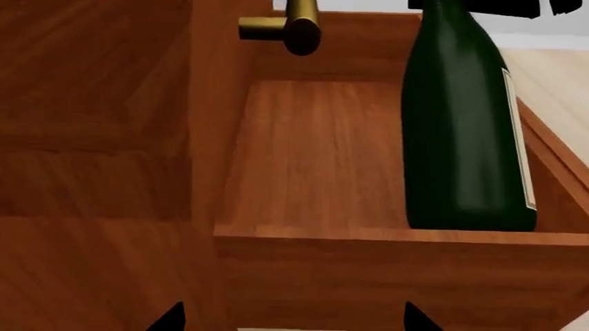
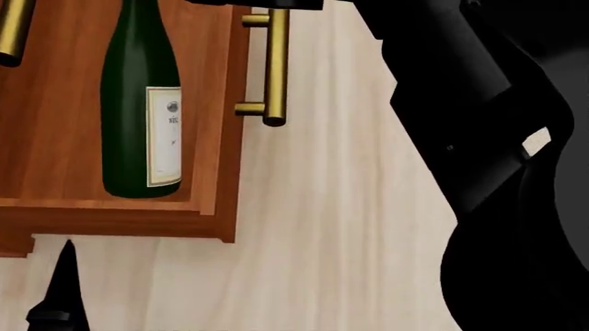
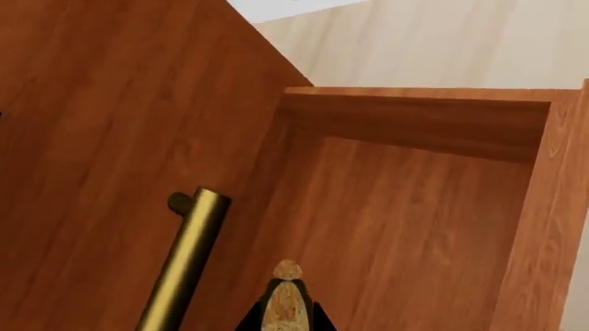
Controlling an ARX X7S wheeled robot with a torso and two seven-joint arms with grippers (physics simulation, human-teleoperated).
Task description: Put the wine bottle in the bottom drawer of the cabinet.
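The dark green wine bottle (image 2: 138, 103) with its white label is inside the open bottom drawer (image 2: 219, 138) of the reddish-brown cabinet (image 1: 92, 138). In the left wrist view the wine bottle (image 1: 460, 138) shows behind the drawer's side wall (image 1: 387, 238), which hides its base. My right gripper (image 3: 287, 309) is shut on the bottle's tan cork (image 3: 287, 300), above the drawer floor. My left gripper (image 1: 294, 318) is open and empty, just outside the drawer's side wall. One of its fingertips (image 2: 63, 276) shows below the drawer in the head view.
The drawer's brass bar handle (image 2: 276, 62) sticks out over the pale wood floor (image 2: 341, 221). A second brass handle (image 3: 184, 262) is on the cabinet front above. My black right arm (image 2: 487, 138) fills the head view's right side.
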